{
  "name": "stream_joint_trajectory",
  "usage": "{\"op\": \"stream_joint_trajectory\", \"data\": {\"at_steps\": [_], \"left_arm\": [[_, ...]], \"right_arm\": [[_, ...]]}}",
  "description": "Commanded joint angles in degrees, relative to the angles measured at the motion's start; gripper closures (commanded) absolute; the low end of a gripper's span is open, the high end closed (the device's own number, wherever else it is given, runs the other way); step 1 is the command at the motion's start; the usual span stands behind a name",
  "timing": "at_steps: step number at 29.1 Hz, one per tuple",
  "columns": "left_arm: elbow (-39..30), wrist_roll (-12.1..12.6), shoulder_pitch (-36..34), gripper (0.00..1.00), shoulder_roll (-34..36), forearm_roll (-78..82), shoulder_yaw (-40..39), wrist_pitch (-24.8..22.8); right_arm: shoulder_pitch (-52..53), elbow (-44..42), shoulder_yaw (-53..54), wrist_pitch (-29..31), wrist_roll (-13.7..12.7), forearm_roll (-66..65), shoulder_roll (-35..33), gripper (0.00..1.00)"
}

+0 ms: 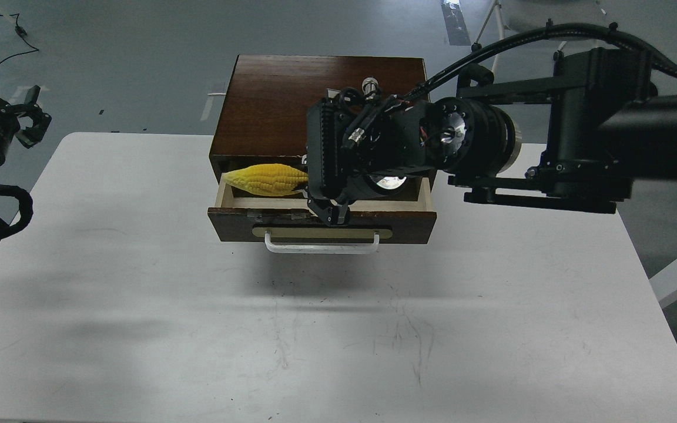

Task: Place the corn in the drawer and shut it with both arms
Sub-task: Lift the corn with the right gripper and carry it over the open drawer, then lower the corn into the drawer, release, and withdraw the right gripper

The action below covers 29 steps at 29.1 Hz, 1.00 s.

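Observation:
The yellow corn (267, 179) lies level over the left half of the open drawer (409, 221), tip to the left, its stub end hidden behind my right gripper. The drawer is pulled partly out of the dark brown cabinet (274, 100), and its white handle (321, 248) faces me. My right gripper (325, 207) reaches in from the right over the drawer's middle, fingers pointing down, and appears shut on the corn's right end. My left gripper (28, 116) is at the far left beyond the table's corner, open and empty.
The cabinet stands at the back middle of the white table (338, 329). My bulky right arm (550, 153) spans the space over the cabinet's right side. A chair leg (485, 23) stands on the floor behind.

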Motion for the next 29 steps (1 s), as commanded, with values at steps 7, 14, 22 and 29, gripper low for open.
{"op": "stream_joint_trajectory", "data": {"at_steps": [7,14,22,29], "left_arm": [[0.0,0.0,-0.1,0.02,-0.1,0.0,0.0,0.0],[0.0,0.0,-0.1,0.02,-0.4,-0.2,-0.3,0.0],[-0.1,-0.1,-0.6,0.02,-0.5,-0.2,-0.7,0.0],[0.0,0.8,-4.2,0.02,0.2,0.0,0.1,0.0]], "right_arm": [[-0.3,-0.1,-2.1,0.0,0.0,-0.2,-1.5,0.51],[-1.5,0.1,-1.6,-0.1,0.2,0.4,-5.0,0.27],[-1.3,-0.2,-1.0,-0.3,0.2,1.1,-5.0,0.26],[0.6,-7.6,7.7,-0.3,0.6,13.5,-5.1,0.15]]}}
